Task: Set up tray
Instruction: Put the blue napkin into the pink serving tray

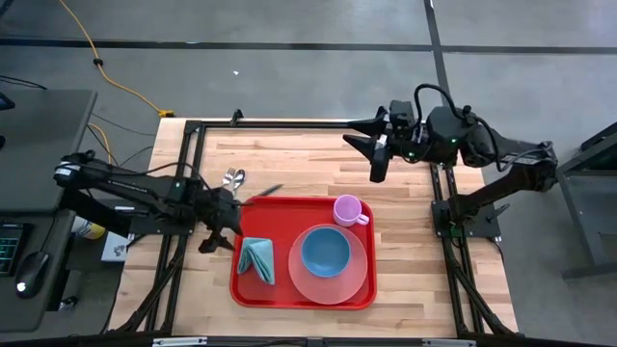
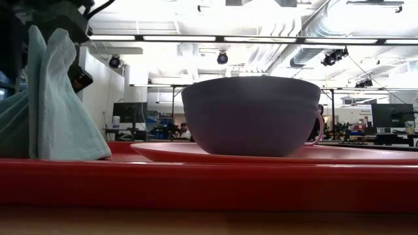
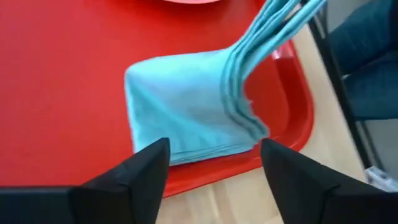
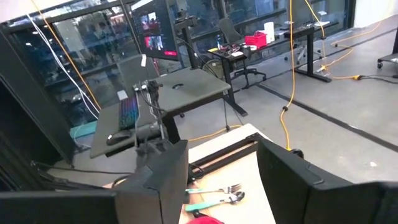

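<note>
Most items judged placed: tray [image 1: 253, 290] loaded with napkin [image 1: 256, 259], plate [image 1: 293, 280], bowl [image 1: 325, 251], cup [image 1: 348, 209]; cutlery [image 1: 234, 178] left on counter [image 1: 405, 231]. Left claw [image 1: 220, 238] open beside napkin; right claw [image 1: 368, 156] open, parked.

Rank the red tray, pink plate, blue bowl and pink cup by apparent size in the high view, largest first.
1. red tray
2. pink plate
3. blue bowl
4. pink cup

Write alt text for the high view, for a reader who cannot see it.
A red tray on a wooden table holds a folded blue napkin, a blue bowl on a pink plate, and a pink mug. The left gripper hovers open at the tray's left edge; the right gripper waits open behind.
</note>
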`<action>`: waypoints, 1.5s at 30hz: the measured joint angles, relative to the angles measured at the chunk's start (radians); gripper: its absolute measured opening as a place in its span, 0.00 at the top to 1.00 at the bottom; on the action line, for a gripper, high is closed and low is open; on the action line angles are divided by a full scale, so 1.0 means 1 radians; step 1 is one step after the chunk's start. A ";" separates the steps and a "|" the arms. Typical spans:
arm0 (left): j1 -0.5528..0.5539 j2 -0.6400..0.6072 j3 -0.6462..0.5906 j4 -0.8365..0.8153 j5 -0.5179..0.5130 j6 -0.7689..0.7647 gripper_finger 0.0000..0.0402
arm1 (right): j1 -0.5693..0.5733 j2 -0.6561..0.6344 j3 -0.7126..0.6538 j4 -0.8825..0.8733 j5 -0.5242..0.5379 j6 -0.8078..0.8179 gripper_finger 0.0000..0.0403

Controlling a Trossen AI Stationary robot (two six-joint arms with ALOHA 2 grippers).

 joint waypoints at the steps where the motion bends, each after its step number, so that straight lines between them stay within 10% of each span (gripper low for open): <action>1: -0.013 0.001 0.001 0.007 -0.002 -0.024 0.28 | 0.000 -0.006 0.000 -0.003 0.000 -0.003 0.58; 18: -0.179 0.104 0.002 0.254 -0.307 -0.392 0.25 | 0.000 -0.059 0.000 -0.140 -0.057 -0.033 0.58; 28: -0.179 0.161 0.002 0.292 -0.107 -0.415 0.25 | 0.000 -0.063 0.000 -0.186 -0.080 -0.064 0.58; 45: -0.226 0.154 0.002 0.175 -0.125 -0.468 0.25 | 0.000 -0.091 0.000 -0.246 -0.078 -0.064 0.58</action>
